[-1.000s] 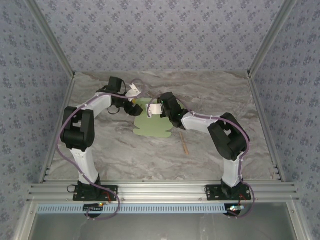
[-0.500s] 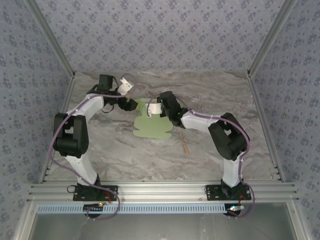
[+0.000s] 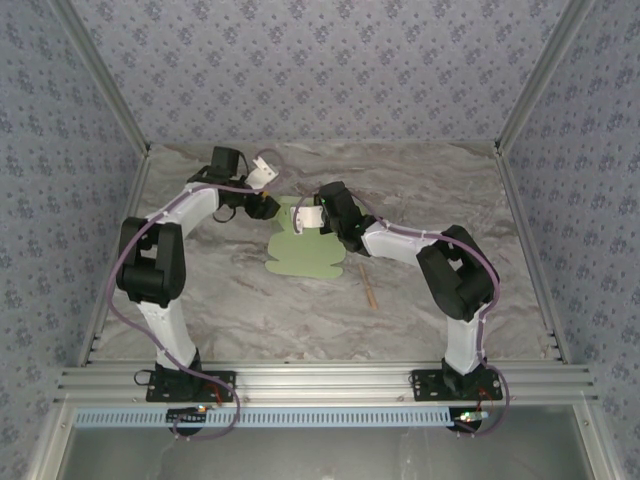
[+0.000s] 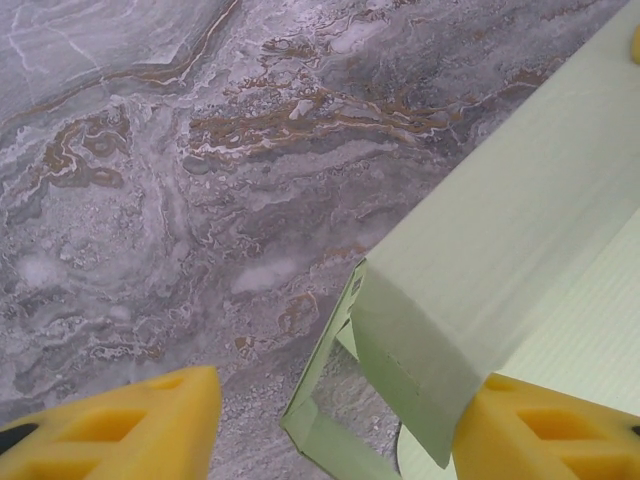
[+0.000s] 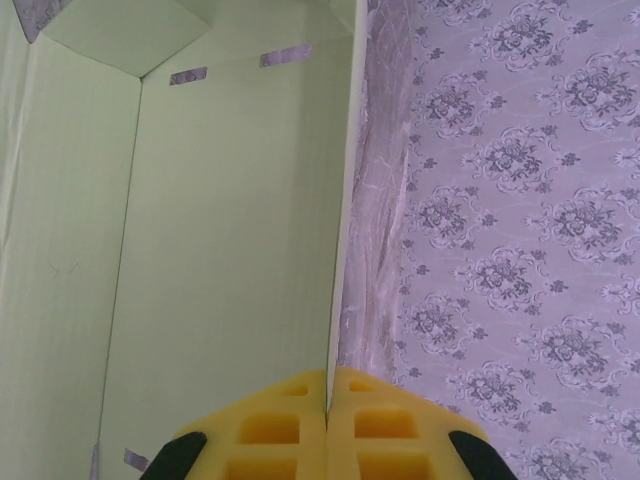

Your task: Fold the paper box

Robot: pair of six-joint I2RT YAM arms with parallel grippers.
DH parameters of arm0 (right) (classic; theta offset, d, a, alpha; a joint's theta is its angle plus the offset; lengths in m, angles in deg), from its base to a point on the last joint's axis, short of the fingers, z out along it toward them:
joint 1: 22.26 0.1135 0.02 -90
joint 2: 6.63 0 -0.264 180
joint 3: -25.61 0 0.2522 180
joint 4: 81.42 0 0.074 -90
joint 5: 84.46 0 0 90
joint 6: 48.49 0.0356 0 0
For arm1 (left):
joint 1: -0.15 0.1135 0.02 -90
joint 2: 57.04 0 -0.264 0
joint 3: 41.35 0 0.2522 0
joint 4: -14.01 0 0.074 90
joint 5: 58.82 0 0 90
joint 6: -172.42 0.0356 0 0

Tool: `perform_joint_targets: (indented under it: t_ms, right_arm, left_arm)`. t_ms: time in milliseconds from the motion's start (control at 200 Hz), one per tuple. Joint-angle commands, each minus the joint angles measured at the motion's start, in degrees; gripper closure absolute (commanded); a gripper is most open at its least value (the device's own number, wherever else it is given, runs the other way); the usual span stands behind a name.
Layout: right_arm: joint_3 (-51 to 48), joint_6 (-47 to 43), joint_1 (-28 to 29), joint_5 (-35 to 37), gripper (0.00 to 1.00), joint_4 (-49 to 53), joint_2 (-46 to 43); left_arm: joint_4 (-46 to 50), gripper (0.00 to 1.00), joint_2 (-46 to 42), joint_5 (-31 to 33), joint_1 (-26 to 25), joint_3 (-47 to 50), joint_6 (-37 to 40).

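Currently the paper box (image 3: 305, 252) is clamped at one raised wall by the right gripper (image 5: 327, 400). Its folded corner is straddled by the left gripper (image 4: 340, 410), fingers parted.

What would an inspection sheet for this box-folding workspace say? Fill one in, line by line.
Surface: grey marble-look table.
Job's things: box, pale green card, mostly flat, far flaps raised.
Clutter: stick near the box's right corner.
Grippers: left pincer open, a folded flap beside one finger; right pincer shut on a box edge.
Cables: purple cables run along both arms.
Surroundings: patterned walls, metal frame.
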Motion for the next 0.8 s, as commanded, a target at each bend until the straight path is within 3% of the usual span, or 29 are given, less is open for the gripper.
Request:
perform_joint_targets:
  t_ms: [0, 205, 360, 580, 795]
  right_arm:
    - [0.3, -2.2, 0.7, 0.1, 1.0, 0.9, 1.5]
    - [-3.6, -8.4, 0.5, 3.3, 1.0, -9.8, 3.7]
    - [-5.5, -12.3, 0.3, 2.5, 1.0, -15.7, 4.0]
    - [-7.3, -16.6, 0.4, 2.0, 1.0, -22.6, 6.2]
    - [-7.6, -17.4, -0.1, 1.4, 1.0, -24.4, 6.5]
  left_arm:
    - [1.3, 0.4, 0.8, 0.5, 0.2, -1.4, 1.8]
    - [2.2, 0.26, -2.6, -9.2, 1.9, 0.1, 1.5]
    - [9.6, 0.23, -4.0, -14.1, 5.5, -0.8, 6.1]
    - [19.5, 0.3, -1.9, -10.0, 8.8, -4.5, 13.3]
    - [21.8, 0.35, 1.0, -8.9, 10.3, -6.2, 18.6]
